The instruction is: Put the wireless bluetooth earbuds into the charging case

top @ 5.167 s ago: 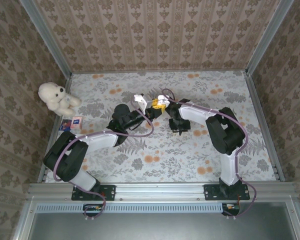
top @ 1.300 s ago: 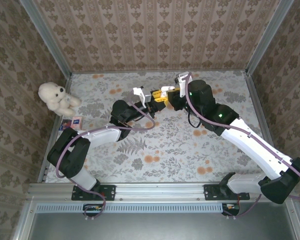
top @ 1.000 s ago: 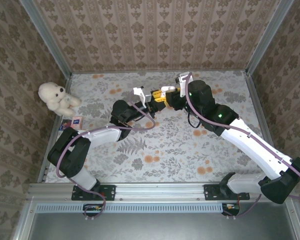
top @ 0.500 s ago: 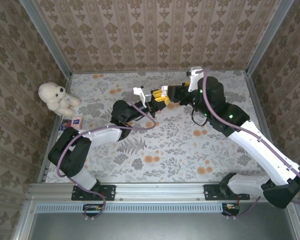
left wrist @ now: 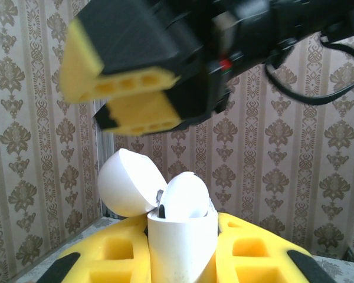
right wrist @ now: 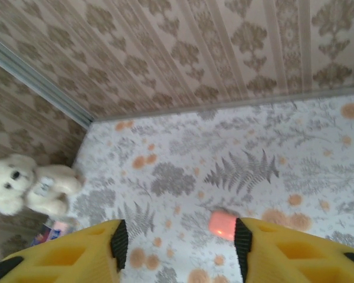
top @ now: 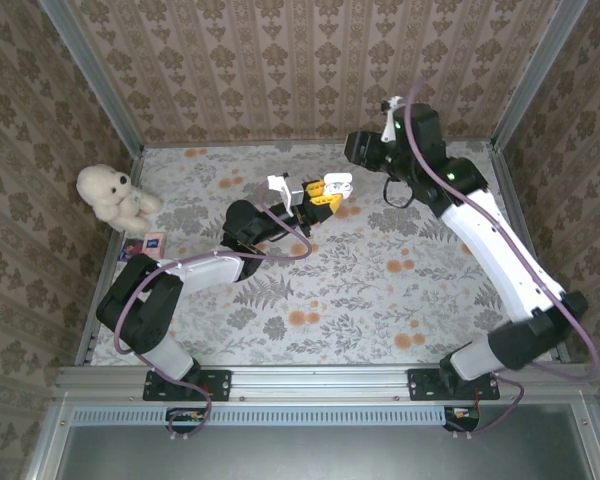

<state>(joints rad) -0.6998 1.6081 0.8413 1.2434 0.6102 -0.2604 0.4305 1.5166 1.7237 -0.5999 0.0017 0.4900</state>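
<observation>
Our left gripper (left wrist: 180,268) pinches the white case (left wrist: 180,244) at lower centre, lid (left wrist: 127,183) tipped back, mouth upward (a white bud (left wrist: 186,197) seems seated, we judge). The right gripper (left wrist: 115,97), fingers spread and empty, hangs at upper left, just above that mouth.

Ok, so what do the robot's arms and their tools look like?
The left arm and right arm have white links, black joint housings and thin purple cables looping alongside. The left tool and right tool have yellow fingers with rectangular cut-outs and black edge strips.
</observation>
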